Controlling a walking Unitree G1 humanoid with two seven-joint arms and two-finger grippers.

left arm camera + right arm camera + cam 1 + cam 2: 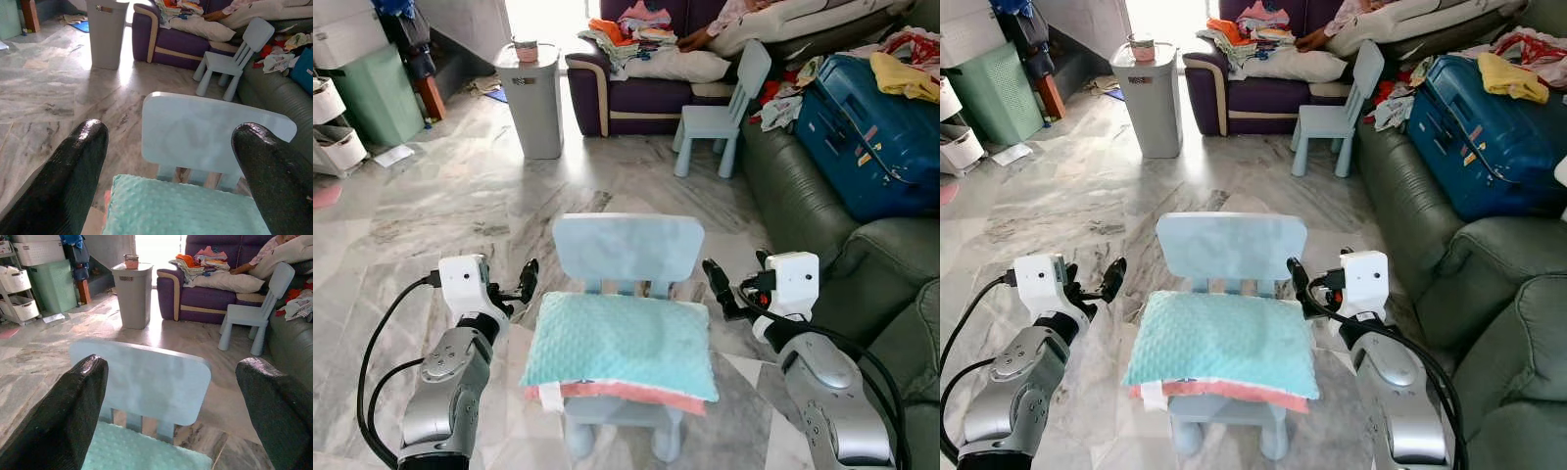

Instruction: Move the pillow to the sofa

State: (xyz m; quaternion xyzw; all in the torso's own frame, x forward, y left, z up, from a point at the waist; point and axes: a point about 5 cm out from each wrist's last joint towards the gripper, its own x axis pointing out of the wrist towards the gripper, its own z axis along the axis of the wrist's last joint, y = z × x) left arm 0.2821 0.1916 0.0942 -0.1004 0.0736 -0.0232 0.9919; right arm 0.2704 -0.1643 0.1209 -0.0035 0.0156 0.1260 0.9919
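Mint-green and dimpled, the pillow (622, 345) lies flat on the seat of a small pale-blue chair (628, 246), low in the centre of the frame, a coral edge along its near side. Left gripper (523, 284) hangs just off the pillow's left edge, fingers spread wide and holding nothing. Right gripper (718, 286) sits just off the right edge by the chair back, fingers likewise parted, nothing between them. Neither touches the pillow. Over on the right of the frame runs the green sofa (803, 211), a blue suitcase (869, 137) lying on it.
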